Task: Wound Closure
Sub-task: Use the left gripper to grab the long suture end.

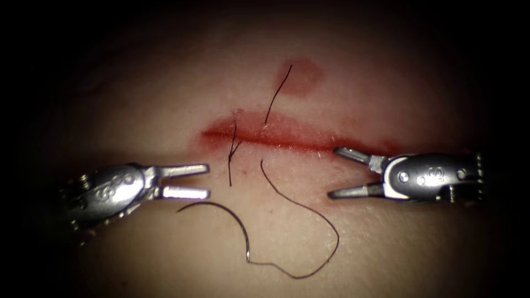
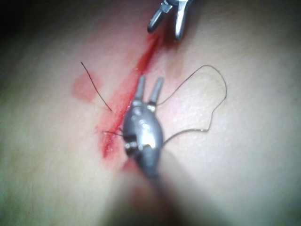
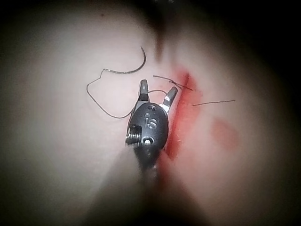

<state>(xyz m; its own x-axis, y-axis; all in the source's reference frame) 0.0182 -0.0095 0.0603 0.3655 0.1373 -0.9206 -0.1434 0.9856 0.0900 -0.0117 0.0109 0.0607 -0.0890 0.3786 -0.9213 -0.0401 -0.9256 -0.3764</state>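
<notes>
The red cut runs across the tissue. The curved needle lies loose on the tissue, on the near side of the cut toward its left end, not in the tissue. Its dark thread loops rightward and back up to the cut's near edge. My left tool hovers just left of the needle with its jaws open, holding nothing. The right tool stands at the cut's right end, open and holding nothing. The needle lies well to the left of the right tool. The left tool stands open beside the cut.
A stitch crosses the cut's left part, with short cut ends of thread lying on either side. A round patch of red fluid marks the tissue beyond the cut. The right tool faces the left one.
</notes>
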